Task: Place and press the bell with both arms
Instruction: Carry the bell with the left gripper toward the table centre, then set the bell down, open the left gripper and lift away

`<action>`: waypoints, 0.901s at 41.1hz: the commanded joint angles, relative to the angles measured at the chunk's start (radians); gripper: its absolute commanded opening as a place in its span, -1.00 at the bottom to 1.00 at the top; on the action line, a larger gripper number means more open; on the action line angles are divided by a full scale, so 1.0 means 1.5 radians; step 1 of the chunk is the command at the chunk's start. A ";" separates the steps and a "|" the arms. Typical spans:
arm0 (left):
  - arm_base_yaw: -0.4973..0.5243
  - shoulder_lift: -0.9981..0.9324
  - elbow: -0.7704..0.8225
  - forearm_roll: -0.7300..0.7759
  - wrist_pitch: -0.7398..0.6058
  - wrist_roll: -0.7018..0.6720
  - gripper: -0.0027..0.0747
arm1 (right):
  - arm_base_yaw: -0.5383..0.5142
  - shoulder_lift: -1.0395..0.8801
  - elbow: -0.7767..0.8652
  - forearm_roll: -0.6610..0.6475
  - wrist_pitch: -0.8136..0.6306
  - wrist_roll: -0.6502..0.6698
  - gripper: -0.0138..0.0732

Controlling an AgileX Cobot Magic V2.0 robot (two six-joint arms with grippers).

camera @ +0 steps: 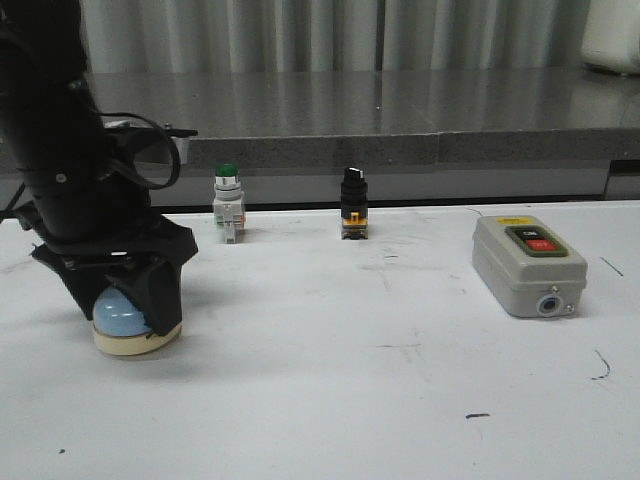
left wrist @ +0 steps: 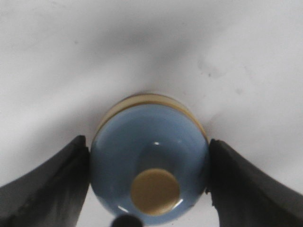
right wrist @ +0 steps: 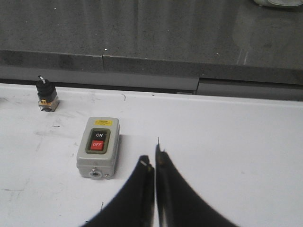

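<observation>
The light-blue dome bell with its cream base stands on the white table at the front left. My left gripper is down over it, one finger on each side. In the left wrist view the bell fills the gap, its cream button faces up, and both black fingers touch the dome's sides. My right gripper shows only in the right wrist view. It is shut and empty, above bare table just right of the grey switch box.
A grey switch box with ON and OFF buttons lies at the right and also shows in the right wrist view. A green push button and a black selector switch stand near the table's back edge, before a grey ledge.
</observation>
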 commanded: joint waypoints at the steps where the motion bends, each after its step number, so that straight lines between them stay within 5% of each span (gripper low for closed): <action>1: -0.009 -0.030 -0.050 -0.004 0.018 0.001 -0.24 | -0.003 0.011 -0.022 0.000 -0.056 0.001 -0.60; 25: -0.121 0.127 -0.290 0.002 0.018 0.002 -0.24 | -0.003 0.011 -0.022 0.000 -0.056 0.001 -0.60; 37: -0.142 0.134 -0.295 0.013 0.024 0.002 0.43 | -0.003 0.011 -0.022 0.000 -0.056 0.001 -0.60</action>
